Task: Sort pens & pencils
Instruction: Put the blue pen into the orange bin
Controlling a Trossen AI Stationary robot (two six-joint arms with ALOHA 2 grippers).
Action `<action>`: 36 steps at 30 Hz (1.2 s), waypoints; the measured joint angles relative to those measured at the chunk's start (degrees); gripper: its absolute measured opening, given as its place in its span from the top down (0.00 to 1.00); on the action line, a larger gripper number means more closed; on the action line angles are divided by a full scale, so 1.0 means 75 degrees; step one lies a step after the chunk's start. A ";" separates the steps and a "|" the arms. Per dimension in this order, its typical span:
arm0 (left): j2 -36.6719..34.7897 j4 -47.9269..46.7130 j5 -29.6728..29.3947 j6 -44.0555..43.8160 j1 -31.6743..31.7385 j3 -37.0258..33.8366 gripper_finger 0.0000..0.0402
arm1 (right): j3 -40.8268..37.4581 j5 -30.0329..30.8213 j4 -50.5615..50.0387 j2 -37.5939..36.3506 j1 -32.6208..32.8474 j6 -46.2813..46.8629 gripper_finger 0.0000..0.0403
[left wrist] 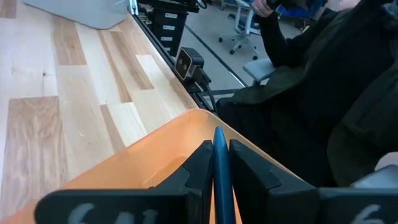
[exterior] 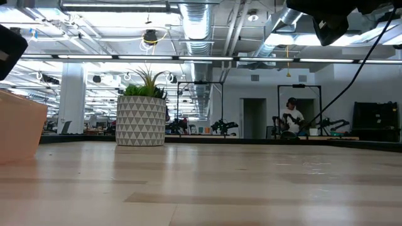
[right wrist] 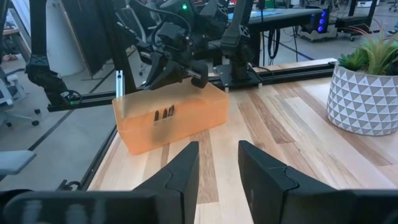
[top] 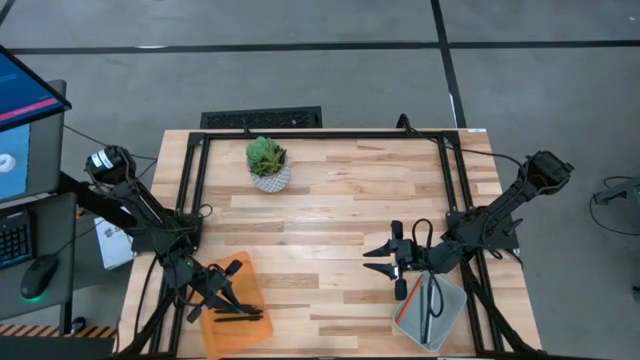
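Holding a blue pen [left wrist: 219, 168] over the orange bin [top: 232, 308], the left gripper [left wrist: 217, 163] has its fingers clamped on the shaft, and a slip or bounce at release is the risk.

The pen stands pinched over about the middle of the bin, but letting go too close to the rim could tip it out onto the table [top: 340, 215]. The orange bin already holds a few black pens [top: 238, 315], lying flat. The right gripper [top: 396, 261] waits with fingers apart beside the clear bin [top: 432, 311], which holds an orange pencil [top: 408, 300] and a dark stick, a possible mis-sort. Farther off stands the potted plant [top: 268, 164].
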 joint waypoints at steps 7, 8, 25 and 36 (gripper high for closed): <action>0.0003 -0.0009 -0.0098 -0.0193 0.0000 0.0000 0.90 | 0.0000 -0.0003 -0.0003 -0.0001 0.0000 0.0054 0.67; 0.0003 -0.0023 -0.0105 -0.0204 0.0000 0.0000 0.90 | 0.0000 -0.0003 0.0000 -0.0001 0.0000 0.0068 0.67; 0.0003 -0.0395 -0.0125 -0.1253 -0.0006 0.0003 0.90 | 0.0000 -0.0003 0.0000 -0.0001 0.0000 0.0065 0.67; 0.0003 -0.0386 -0.0244 -0.1425 0.0000 0.0003 0.90 | 0.0000 -0.0003 0.0000 -0.0001 0.0000 0.0064 0.67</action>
